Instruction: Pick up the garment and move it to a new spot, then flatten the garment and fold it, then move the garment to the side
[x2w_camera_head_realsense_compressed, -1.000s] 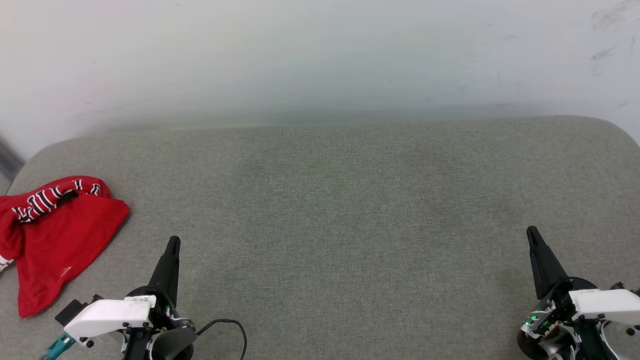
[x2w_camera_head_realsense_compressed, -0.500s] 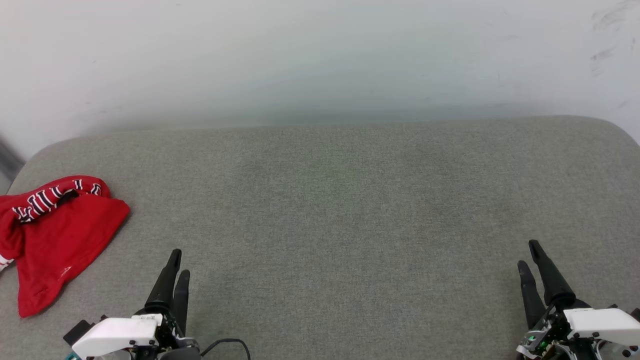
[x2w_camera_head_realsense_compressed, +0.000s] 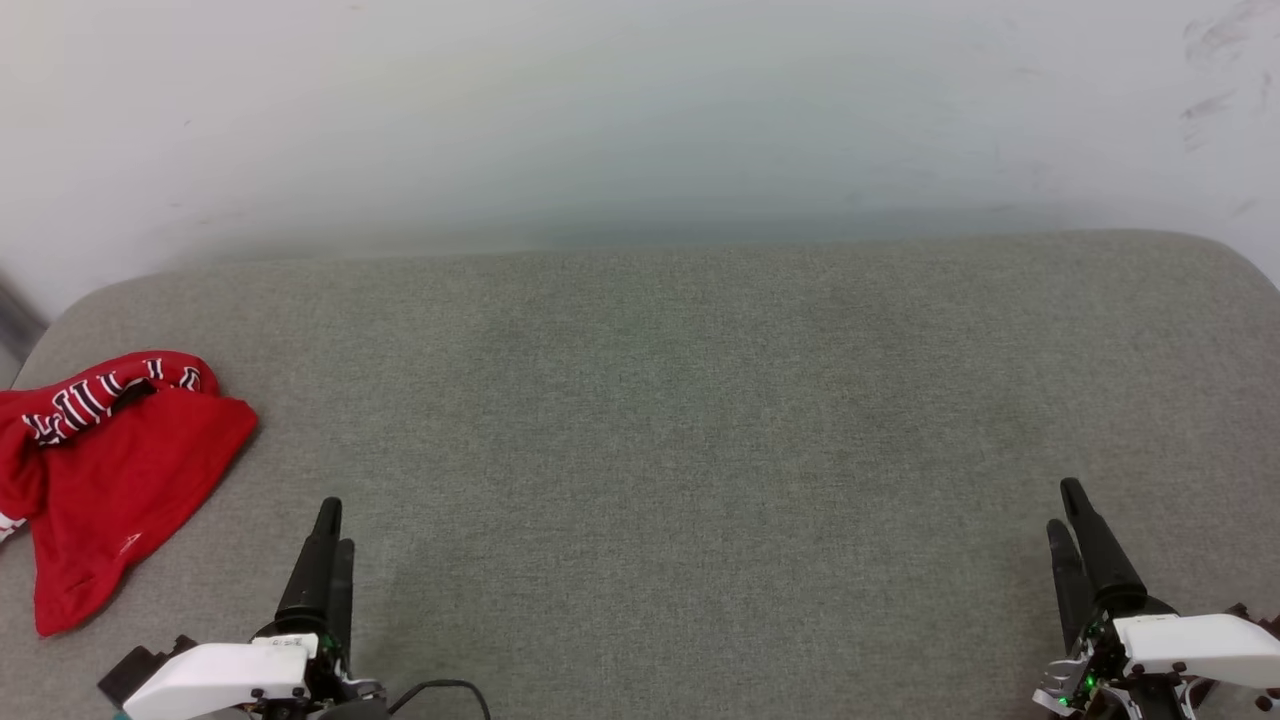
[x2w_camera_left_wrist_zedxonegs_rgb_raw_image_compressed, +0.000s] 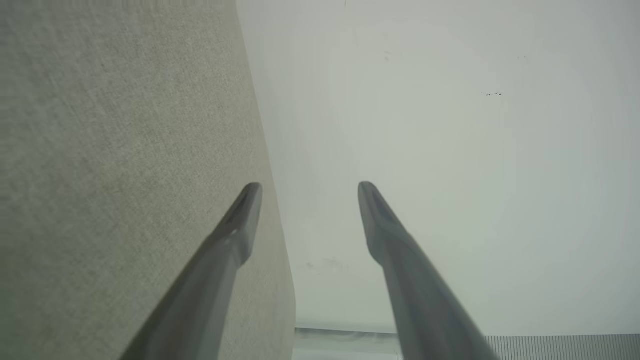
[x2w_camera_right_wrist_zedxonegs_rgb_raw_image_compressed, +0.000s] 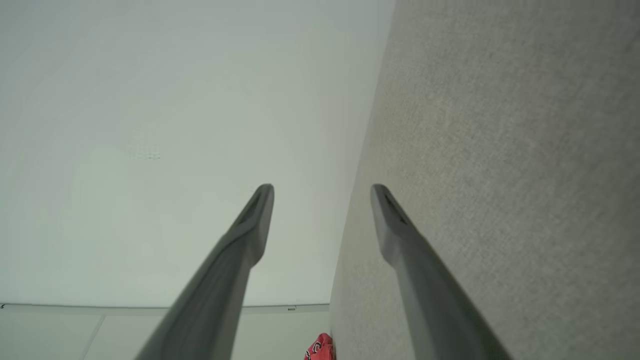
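The garment (x2w_camera_head_realsense_compressed: 110, 470), a crumpled red shirt with black-and-white lettering along its upper fold, lies at the far left edge of the grey fabric surface (x2w_camera_head_realsense_compressed: 660, 400). A small red bit of the garment (x2w_camera_right_wrist_zedxonegs_rgb_raw_image_compressed: 320, 348) also peeks in at the bottom of the right wrist view. My left gripper (x2w_camera_head_realsense_compressed: 336, 525) stands at the lower left, a little to the right of the garment and apart from it, open and empty. Far from the garment, at the lower right, my right gripper (x2w_camera_head_realsense_compressed: 1064, 505) is open and empty too. In the wrist views, the left gripper (x2w_camera_left_wrist_zedxonegs_rgb_raw_image_compressed: 308, 187) and the right gripper (x2w_camera_right_wrist_zedxonegs_rgb_raw_image_compressed: 321, 187) both have their fingers spread.
A white wall (x2w_camera_head_realsense_compressed: 640, 120) rises behind the padded surface, whose back corners are rounded. A black cable (x2w_camera_head_realsense_compressed: 450, 690) loops beside my left wrist. The garment hangs partly over the surface's left edge.
Both grippers went from shut to open and drew back toward the lower edge of the head view. The garment has not moved.
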